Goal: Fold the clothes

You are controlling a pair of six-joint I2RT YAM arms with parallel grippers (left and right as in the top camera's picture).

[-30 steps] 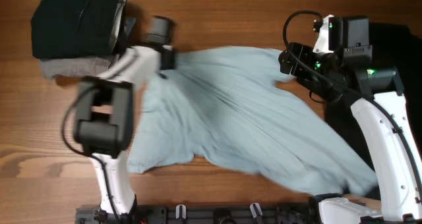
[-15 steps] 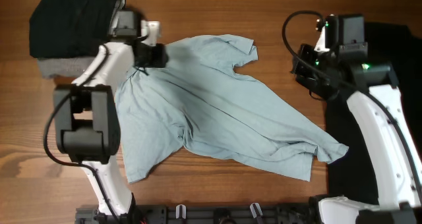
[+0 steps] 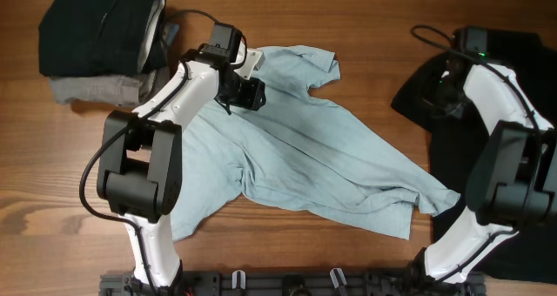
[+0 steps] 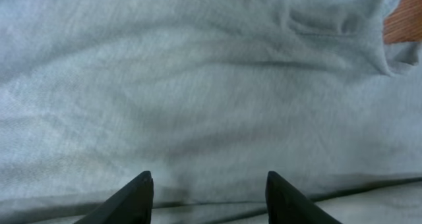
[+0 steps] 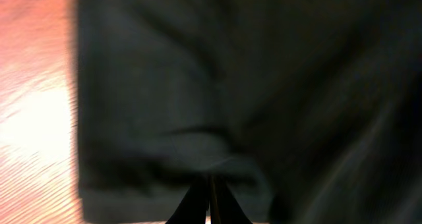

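Pale blue fabric fills the middle of the overhead view: the t-shirt (image 3: pixel 305 165) lies opened out but rumpled and skewed on the wooden table (image 3: pixel 365 17), one sleeve up top, the hem trailing to the lower right. The left gripper (image 3: pixel 248 93) hangs over its upper left part, near the collar. The right gripper (image 3: pixel 448 87) is well apart, over the large black garment (image 3: pixel 522 61). A folded dark stack (image 3: pixel 96 35) sits at the top left.

From the left wrist, the fingers (image 4: pixel 142 191) stand apart above the blue cloth, holding nothing.

From the right wrist, blurred, the jaws are pressed together over black cloth; I see nothing gripped.

The step looks like flattening before any fold. Next, each arm needs an edge of the shirt to pull it square.
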